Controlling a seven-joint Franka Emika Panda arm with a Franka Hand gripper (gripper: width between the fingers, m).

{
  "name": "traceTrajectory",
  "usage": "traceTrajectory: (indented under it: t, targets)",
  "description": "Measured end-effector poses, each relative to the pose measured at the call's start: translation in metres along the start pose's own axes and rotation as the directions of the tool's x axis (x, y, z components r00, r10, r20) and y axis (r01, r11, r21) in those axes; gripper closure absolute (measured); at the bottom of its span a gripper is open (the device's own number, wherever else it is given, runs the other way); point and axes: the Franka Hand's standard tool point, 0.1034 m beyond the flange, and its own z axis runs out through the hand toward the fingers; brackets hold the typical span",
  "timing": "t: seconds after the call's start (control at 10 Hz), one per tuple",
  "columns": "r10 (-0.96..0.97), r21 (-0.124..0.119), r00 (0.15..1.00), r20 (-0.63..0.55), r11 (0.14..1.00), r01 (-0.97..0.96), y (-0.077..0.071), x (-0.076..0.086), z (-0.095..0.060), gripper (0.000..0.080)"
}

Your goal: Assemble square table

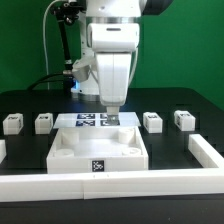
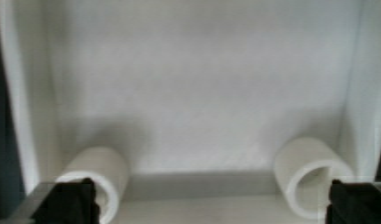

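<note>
Gripper (image 1: 112, 108) at frame centre, poised over rear edge of large flat white plastic square table top (image 1: 98, 152), lower centre. Fingers (image 2: 98, 185) spread fully, empty, probably positioning to grasp top. Chunky white legs (image 1: 152, 121) flank it, mid-frame.

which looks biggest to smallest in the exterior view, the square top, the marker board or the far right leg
1. square top
2. marker board, partly hidden, still clearly second
3. leg at the exterior view's far right
The top is nearest the camera, yet the gaps are plain.
</note>
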Motion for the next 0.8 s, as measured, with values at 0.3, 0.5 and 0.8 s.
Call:
traceTrajectory:
  t: [0.3, 0.5, 0.8]
  targets:
    - [0.021, 0.028, 1.0, -0.013, 0.999, -0.021, -0.043, -0.009, 0.032, 0.015]
    - [0.02, 0.035, 1.0, -0.009, 0.999, -0.02, -0.041, -0.01, 0.03, 0.015]
    - [0.028, 0.051, 0.999, -0.015, 0.998, -0.028, -0.057, -0.012, 0.046, 0.015]
